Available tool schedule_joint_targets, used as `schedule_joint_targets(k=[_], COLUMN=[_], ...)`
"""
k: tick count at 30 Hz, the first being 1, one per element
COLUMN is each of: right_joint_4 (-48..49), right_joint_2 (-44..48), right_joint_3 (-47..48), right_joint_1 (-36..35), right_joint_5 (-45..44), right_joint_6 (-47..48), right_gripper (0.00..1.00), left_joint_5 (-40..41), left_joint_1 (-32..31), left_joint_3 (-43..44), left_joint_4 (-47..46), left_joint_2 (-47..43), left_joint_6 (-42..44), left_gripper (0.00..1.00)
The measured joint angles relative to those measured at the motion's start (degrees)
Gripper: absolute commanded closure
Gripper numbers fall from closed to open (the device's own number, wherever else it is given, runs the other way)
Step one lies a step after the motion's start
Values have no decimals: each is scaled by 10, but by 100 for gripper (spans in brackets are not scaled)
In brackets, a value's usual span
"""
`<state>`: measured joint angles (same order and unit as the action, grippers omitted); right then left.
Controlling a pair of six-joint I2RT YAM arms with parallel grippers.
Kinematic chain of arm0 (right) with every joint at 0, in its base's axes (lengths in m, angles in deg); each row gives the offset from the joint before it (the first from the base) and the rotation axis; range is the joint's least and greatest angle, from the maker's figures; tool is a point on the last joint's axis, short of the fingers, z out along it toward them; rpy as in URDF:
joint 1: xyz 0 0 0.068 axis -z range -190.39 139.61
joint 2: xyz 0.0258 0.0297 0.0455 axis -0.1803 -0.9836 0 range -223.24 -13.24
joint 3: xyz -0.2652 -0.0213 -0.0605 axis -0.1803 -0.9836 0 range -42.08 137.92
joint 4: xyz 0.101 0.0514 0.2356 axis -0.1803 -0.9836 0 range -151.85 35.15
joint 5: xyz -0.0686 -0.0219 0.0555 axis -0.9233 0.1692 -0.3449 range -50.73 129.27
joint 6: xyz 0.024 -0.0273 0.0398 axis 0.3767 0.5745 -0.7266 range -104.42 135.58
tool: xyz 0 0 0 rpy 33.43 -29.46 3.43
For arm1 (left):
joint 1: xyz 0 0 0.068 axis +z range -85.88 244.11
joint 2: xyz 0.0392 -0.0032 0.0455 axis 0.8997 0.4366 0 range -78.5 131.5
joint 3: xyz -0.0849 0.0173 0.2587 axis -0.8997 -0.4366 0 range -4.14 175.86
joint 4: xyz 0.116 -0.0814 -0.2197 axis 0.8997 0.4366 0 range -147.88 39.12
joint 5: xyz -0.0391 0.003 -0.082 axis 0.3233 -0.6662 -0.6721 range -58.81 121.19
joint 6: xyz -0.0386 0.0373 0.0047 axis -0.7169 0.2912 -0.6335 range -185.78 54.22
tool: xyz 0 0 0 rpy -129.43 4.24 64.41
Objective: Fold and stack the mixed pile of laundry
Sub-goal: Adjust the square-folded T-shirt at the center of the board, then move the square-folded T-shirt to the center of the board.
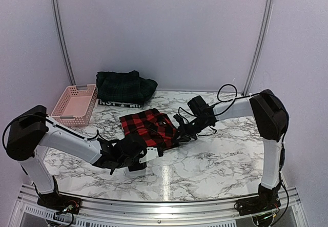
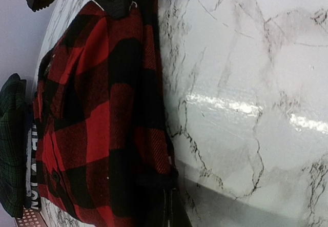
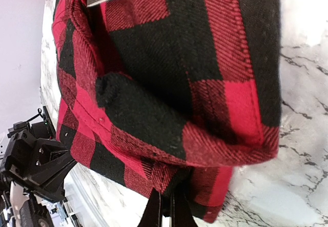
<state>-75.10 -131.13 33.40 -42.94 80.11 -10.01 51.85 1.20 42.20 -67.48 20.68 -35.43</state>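
The red-and-black checked shirt lies partly folded in the middle of the marble table. My left gripper is shut on its near corner, which shows in the left wrist view against the shirt. My right gripper is shut on the shirt's right hem; in the right wrist view the cloth bunches over it. The dark green plaid piece rests on the navy piece with the white lettered band at the back.
A pink perforated basket stands at the back left, beside the green plaid pile. Bare marble stretches to the right and front of the shirt. A metal rail runs along the table's near edge.
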Motion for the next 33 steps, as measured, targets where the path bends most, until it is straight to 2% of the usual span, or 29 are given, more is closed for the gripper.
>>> schedule_joint_targets(k=[8, 10, 13, 18, 23, 26, 29, 30, 33], right_joint_4=[1, 0, -2, -3, -19, -48, -88, -103, -145], right_joint_2=[1, 0, 0, 1, 14, 22, 28, 28, 26], right_joint_3=[-10, -13, -16, -28, -42, -43, -31, -21, 21], right_joint_1=[3, 3, 3, 5, 22, 44, 77, 88, 117], right_joint_5=[-3, -3, -6, -9, -12, -26, -54, -70, -135], right_joint_6=[5, 8, 16, 33, 62, 89, 129, 141, 169], right_gripper=[100, 100, 100, 100, 100, 100, 99, 95, 74], left_joint_5=[-2, -6, -26, -74, -88, -76, -85, -88, -104], left_joint_1=[0, 0, -2, -7, -3, 16, 73, 92, 150], left_joint_3=[-8, -8, -8, 0, 26, 54, 92, 104, 144], left_joint_4=[9, 9, 25, 63, 66, 73, 96, 103, 116], left_joint_2=[4, 4, -7, -97, -188, -185, -158, -150, -116], left_joint_6=[-7, -12, -22, -51, -126, -191, -281, -305, -380], left_gripper=[98, 80, 62, 4, 1, 1, 1, 1, 1])
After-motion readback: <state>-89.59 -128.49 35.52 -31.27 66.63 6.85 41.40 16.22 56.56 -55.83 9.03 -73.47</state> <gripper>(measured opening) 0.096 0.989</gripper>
